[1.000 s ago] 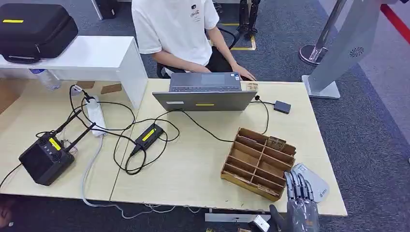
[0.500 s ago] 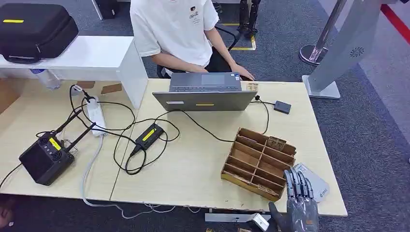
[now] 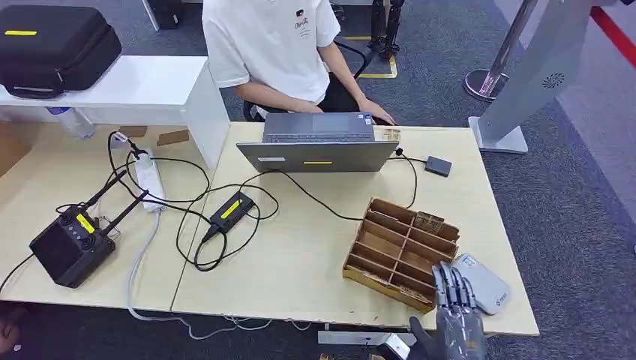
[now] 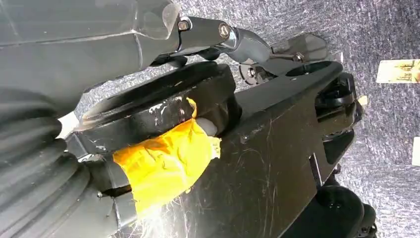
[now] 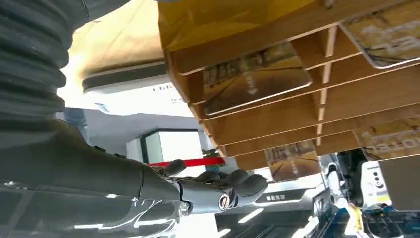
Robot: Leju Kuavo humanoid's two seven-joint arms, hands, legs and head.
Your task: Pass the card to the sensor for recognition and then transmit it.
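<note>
The right hand [image 3: 456, 311] rises at the bench's [image 3: 300, 255] near edge, fingers [image 3: 450, 285] straight and close together, pointing up over the near corner of the wooden divider tray [image 3: 401, 251], with nothing held in it. From the right wrist view the hand [image 5: 218, 191] shows its fingers stretched out with only a slight curl, empty, just under the tray's slats [image 5: 297, 99]. Cards sit in those slots: one card [image 5: 255, 77] with a brownish picture face stands in a compartment close to the fingertips, and more lie in neighbouring slots. Just beside the tray on the bench's right end lies the flat grey sensor [image 3: 484, 283], right next to the raised fingers. The left hand is hard to make out in its wrist view, so how it is set I cannot tell. Across the bench a person [image 3: 270, 45] in a white shirt sits behind a laptop [image 3: 319, 146].
</note>
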